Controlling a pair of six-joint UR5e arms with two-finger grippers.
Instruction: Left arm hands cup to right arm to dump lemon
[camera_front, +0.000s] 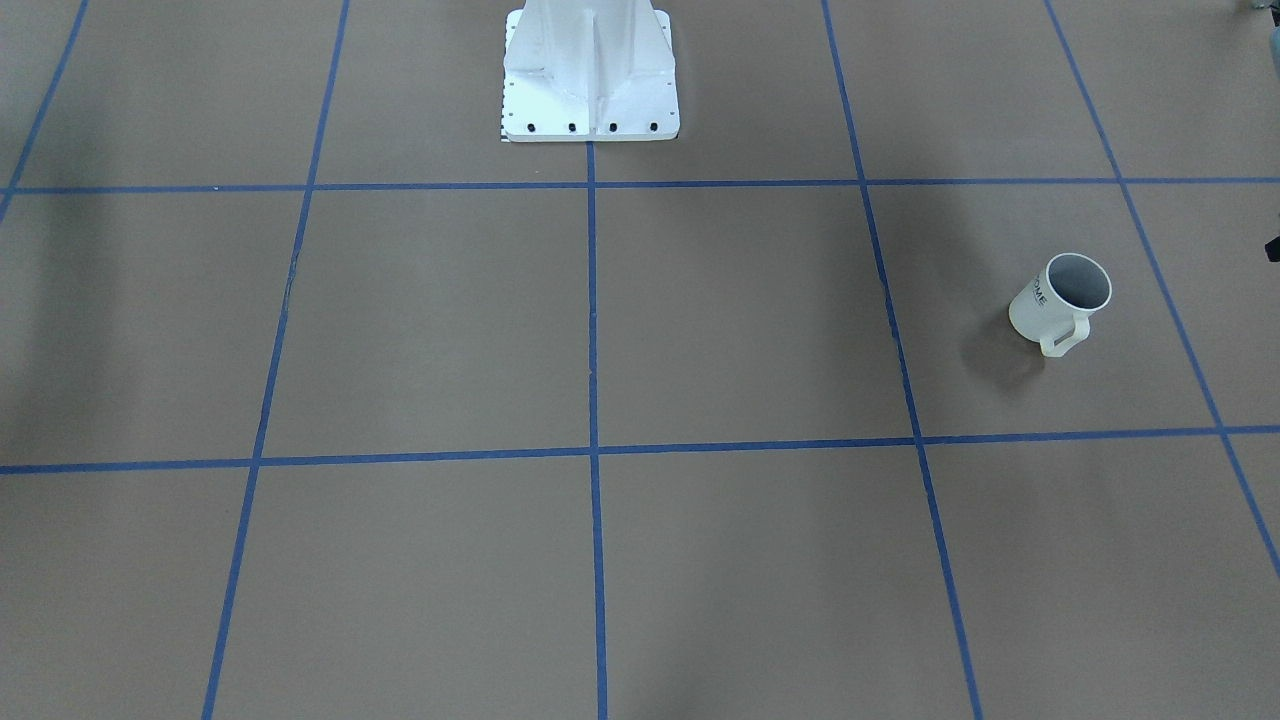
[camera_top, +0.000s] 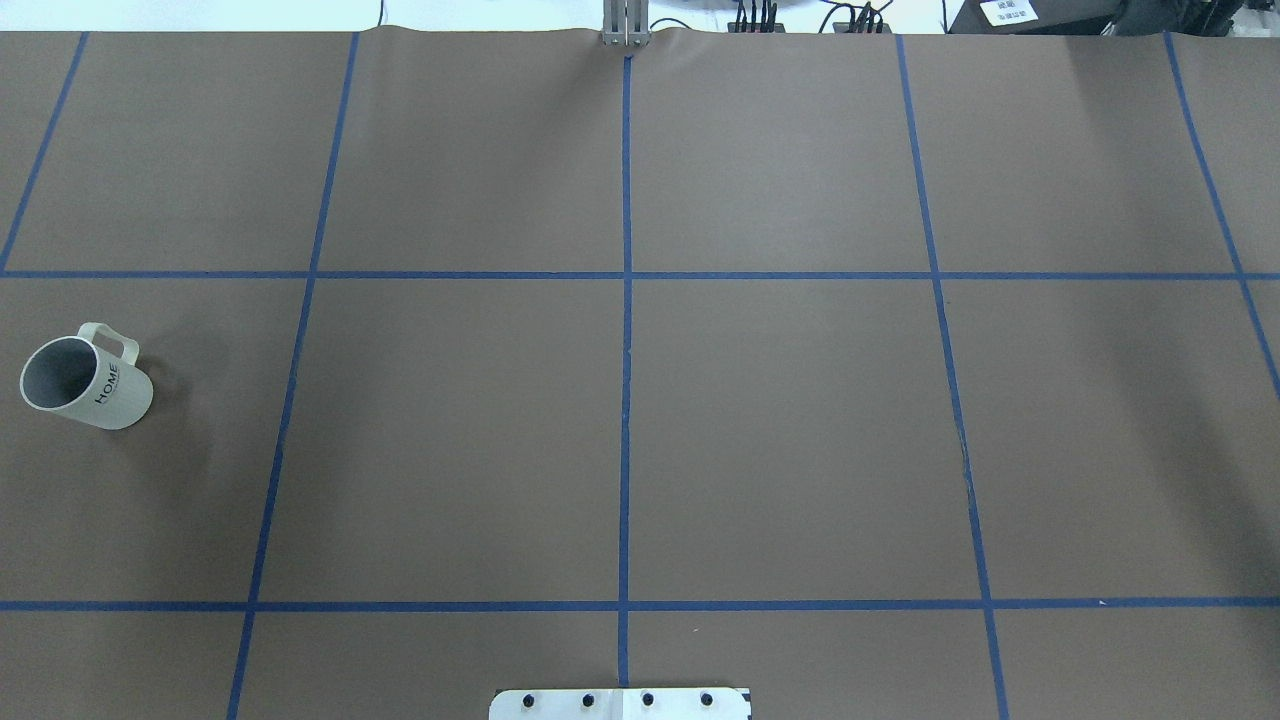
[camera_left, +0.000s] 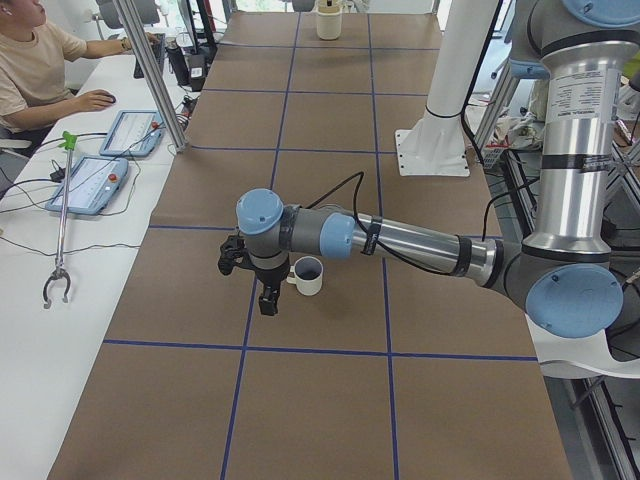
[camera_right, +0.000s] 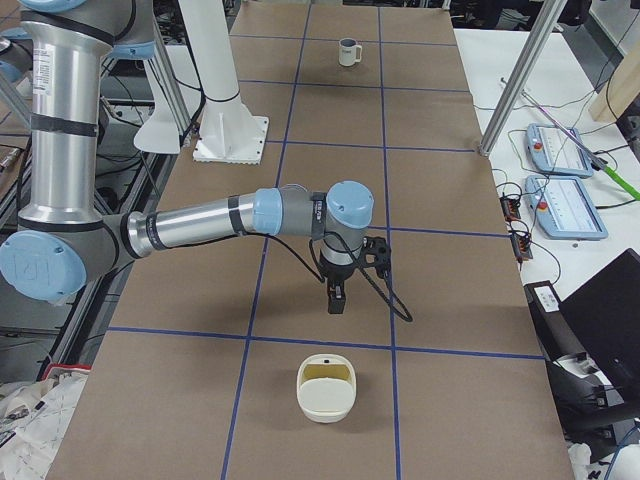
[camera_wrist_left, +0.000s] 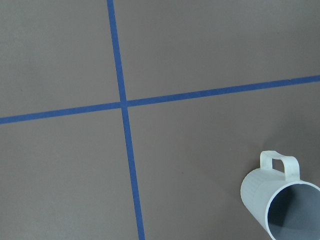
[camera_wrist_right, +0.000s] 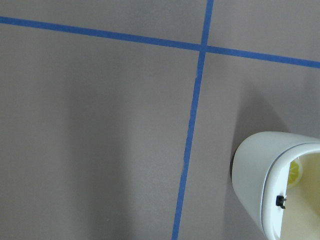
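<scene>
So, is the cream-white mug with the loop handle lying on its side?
No, the cream-white mug stands upright on the brown table, its open mouth facing up.

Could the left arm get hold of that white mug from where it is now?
Probably yes. The left arm holds its tool well above the height of the mug, which stands upright on the table with nothing between them. Whether the tool is open cannot be told.
</scene>
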